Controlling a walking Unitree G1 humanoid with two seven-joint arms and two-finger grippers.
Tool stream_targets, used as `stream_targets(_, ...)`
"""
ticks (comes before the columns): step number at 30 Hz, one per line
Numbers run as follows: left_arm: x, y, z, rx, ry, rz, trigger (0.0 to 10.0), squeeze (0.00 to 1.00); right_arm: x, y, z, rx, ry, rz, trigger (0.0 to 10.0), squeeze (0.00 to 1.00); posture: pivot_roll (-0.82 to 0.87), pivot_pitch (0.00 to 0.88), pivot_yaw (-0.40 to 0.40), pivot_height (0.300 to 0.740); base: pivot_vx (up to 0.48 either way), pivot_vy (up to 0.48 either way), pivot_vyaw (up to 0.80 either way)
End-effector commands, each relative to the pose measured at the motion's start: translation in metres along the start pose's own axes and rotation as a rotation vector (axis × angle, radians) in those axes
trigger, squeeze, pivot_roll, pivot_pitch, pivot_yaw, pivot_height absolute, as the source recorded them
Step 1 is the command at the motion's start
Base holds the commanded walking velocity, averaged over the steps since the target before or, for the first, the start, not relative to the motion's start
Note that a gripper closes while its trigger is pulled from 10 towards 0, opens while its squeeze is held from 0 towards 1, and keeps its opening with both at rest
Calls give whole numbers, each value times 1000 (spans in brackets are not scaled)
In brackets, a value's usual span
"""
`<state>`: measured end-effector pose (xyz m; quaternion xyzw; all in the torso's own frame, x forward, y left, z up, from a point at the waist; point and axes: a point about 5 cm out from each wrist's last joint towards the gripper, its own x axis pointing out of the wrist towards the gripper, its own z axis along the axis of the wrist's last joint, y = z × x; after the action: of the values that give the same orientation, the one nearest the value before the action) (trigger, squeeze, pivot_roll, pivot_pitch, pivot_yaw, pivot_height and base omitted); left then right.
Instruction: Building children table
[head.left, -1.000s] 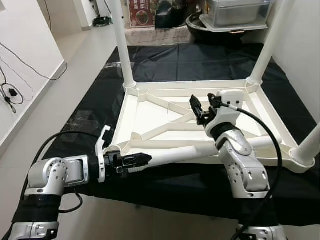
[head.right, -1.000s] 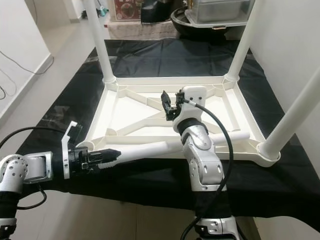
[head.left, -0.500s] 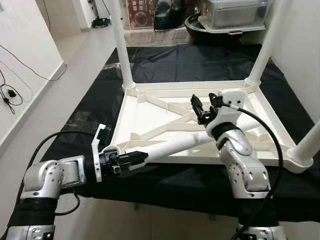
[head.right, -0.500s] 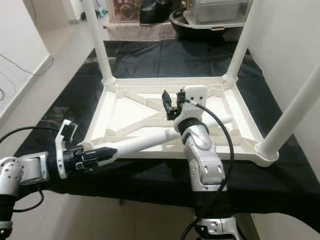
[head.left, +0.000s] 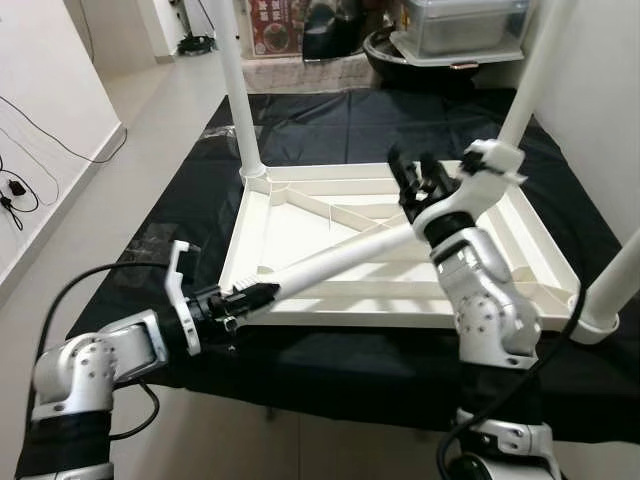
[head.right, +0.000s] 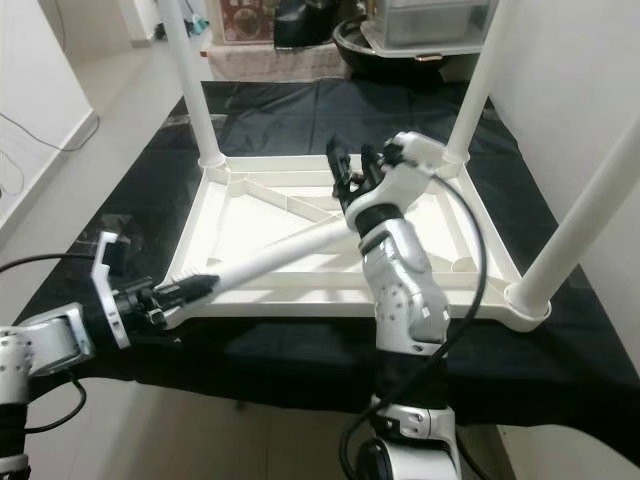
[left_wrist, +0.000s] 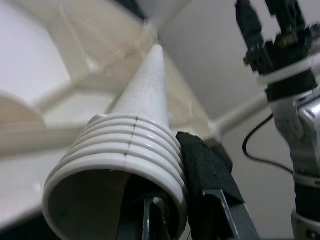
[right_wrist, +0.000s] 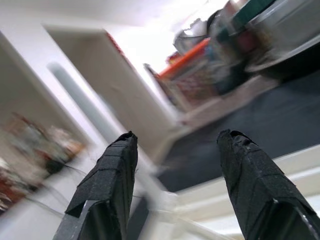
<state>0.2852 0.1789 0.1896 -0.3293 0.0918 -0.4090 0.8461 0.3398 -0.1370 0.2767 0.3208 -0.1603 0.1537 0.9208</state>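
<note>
An upside-down white table frame (head.left: 380, 318) lies on a black cloth. Three white legs stand on it: far left (head.left: 237, 90), far right (head.left: 525, 85), near right (head.left: 615, 290). A loose white leg (head.left: 330, 262) slants across the frame from the near left corner up toward the middle. My left gripper (head.left: 245, 297) is shut on its ribbed threaded end (left_wrist: 125, 150), beside the near left corner. My right gripper (head.left: 415, 175) hangs open above the far right part of the frame, its fingers (right_wrist: 107, 190) holding nothing. The leg's far end is hidden behind my right wrist.
The black cloth (head.left: 360, 120) covers a low platform. Pots and a clear storage box (head.left: 470, 25) stand beyond its far edge. A white wall runs along the right. Bare floor with cables (head.left: 15, 185) lies to the left.
The loose leg swung from lying along the front rim to slanting across the frame. My left gripper rose and turned with it. My right gripper rose.
</note>
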Motion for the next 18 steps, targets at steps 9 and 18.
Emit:
stream_targets(9,-6,-31,32,181,-246,-5,10000,0,-15,4,-28,362,198,195,10000,0,92,69,-29,740,0,0,0)
stream_targets(18,-2,-51,22,189,-245,-98,10000,0,-32,7,-52,524,363,296,10000,0,89,64,-44,740,0,0,0)
